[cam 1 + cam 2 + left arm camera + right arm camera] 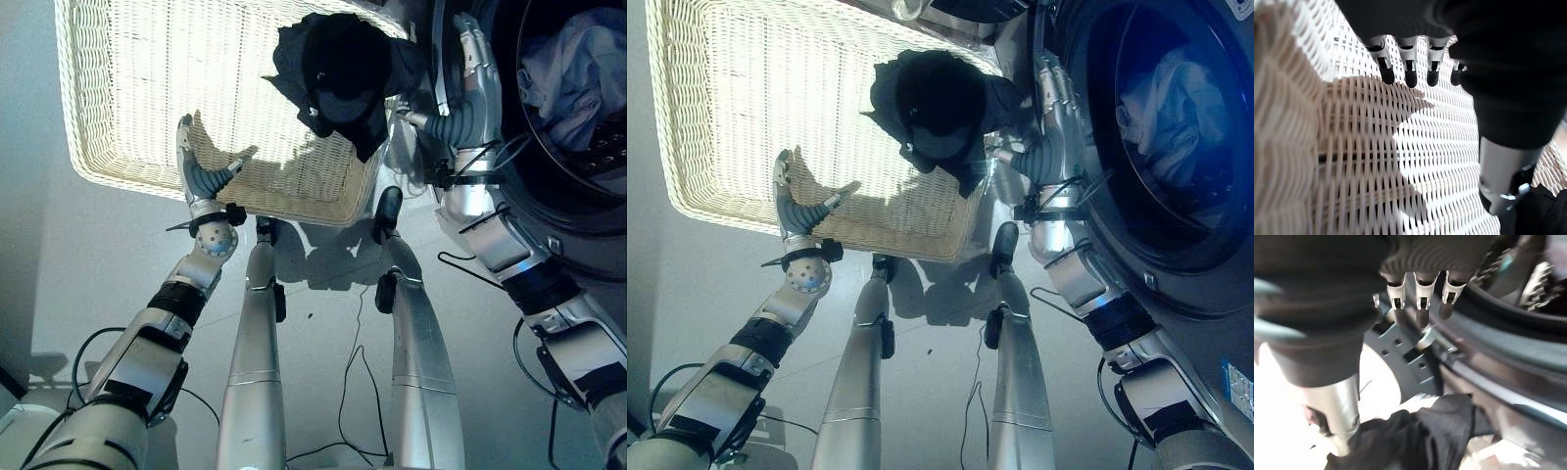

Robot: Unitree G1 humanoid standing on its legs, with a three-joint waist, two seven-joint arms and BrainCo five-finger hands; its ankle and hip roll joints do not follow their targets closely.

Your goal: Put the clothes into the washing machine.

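Left eye view: the dark garment (343, 73) lies in the wicker basket (118, 88), just beside the right hand (475, 83)'s straight fingers — probably ungrasped; next, close on it. Left hand (201, 166) open.

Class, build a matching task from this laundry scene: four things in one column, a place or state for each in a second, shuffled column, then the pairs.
Things:
1. dark garment
2. light clothes
3. left hand
4. right hand

Places or states:
A. inside the drum
B. lying in the wicker basket's corner
C. open, by the washer's door opening
D. open, over the basket's near rim

Pairs: 1-B, 2-A, 3-D, 4-C
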